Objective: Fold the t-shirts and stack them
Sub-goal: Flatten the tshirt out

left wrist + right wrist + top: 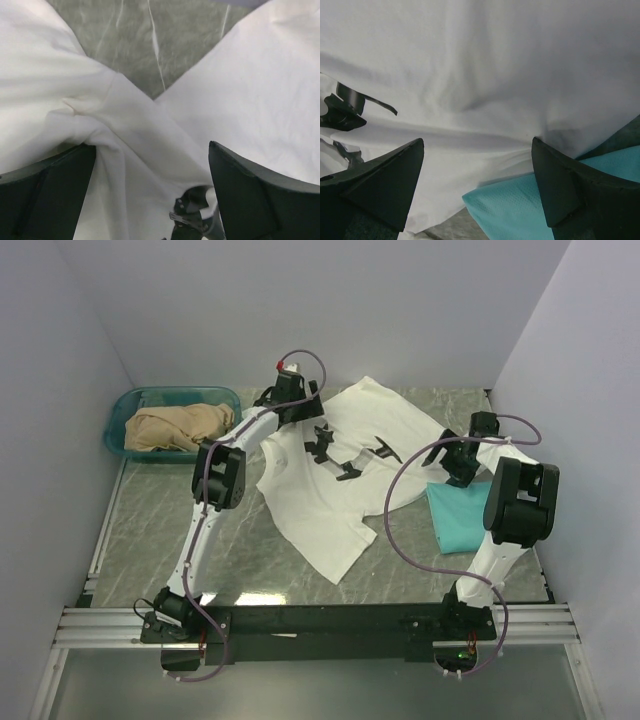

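Left end effector (308, 415) is released, fingers spread wide and holding nothing, poised over the far-left part of the large white cloth t-shirt with the black chest print (320, 515). In its wrist view the jaws straddle a bunched ridge of white fabric, and a wedge of the grey marbled surface (175, 40) shows between two flaps. That tee lies crumpled and skewed across the middle, one sleeve toward the near edge, hem reaching out to the far right. Over that hem hangs the right end effector (446, 458), likewise released and empty. Just nearside of it sits the folded teal-green cloth t-shirt (455, 520), its edge meeting the white fabric; which lies on top I can't tell.

My read: the white tee wants flattening before any fold. The best play is for each side to come down on one clean edge, a shoulder or sleeve seam rather than the bunched ridge, pinch a single layer, then draw apart so the wrinkles pull out. Keep the right pinch off the teal corner, or that folded tee gets dragged.

Room now: far left, the teal plastic basket (118, 412) with tan cloth (175, 427) sits by the wall, close beside the white tee. Bare surface opens near-left of the near sleeve, good landing ground. On the right it's tight, with the teal tee near the surface edge and the white side wall (600, 390) beyond.
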Motion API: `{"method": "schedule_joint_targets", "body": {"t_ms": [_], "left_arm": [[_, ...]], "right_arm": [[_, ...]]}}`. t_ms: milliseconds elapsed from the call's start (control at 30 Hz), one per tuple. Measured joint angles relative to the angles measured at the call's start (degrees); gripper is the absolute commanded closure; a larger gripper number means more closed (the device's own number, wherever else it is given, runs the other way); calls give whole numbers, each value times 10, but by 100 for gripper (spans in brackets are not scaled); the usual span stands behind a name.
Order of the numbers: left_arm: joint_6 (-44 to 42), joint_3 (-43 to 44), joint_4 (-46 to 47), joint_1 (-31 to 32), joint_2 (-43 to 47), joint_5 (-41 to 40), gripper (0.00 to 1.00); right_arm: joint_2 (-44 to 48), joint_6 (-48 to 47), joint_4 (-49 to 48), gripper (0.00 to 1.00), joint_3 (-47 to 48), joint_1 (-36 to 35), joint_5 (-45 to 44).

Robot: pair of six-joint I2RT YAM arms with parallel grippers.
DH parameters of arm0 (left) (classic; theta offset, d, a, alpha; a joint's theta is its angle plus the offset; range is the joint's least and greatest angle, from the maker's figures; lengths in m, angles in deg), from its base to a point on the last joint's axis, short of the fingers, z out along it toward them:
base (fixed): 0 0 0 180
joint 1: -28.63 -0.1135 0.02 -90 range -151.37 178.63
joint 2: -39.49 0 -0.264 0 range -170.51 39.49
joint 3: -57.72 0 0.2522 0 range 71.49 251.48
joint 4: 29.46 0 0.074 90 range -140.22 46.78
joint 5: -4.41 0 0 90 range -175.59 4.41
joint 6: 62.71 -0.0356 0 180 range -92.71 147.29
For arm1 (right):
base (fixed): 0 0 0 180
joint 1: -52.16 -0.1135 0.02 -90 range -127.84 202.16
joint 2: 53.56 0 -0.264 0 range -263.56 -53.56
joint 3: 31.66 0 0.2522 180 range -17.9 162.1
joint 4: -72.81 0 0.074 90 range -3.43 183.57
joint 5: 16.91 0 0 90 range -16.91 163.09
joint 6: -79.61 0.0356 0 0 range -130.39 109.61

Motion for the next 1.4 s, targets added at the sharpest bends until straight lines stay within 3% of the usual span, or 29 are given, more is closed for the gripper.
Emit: {"method": "schedule_joint_targets", "body": {"t_ms": [300, 533, 733, 967, 1267, 1400], "left_arm": [[-5, 24, 24, -35, -23, -22, 1], [6, -18, 17, -132, 18, 49, 1], [-10, -33, 13, -136, 63, 109, 1], [-28, -71, 15, -101, 119, 113, 1], [-12, -228, 35, -71, 212, 109, 1], [2, -310, 46, -65, 235, 92, 1]], "right_arm": [[2, -1, 0, 5, -1, 2, 0], [23, -14, 8, 5, -17, -17, -19], [42, -33, 41, 5, 18, -64, -53], [5, -56, 59, 4, 211, -117, -79], [-280, -74, 135, 4, 596, -125, -69], [-353, -80, 163, 4, 631, -125, -65]]}}
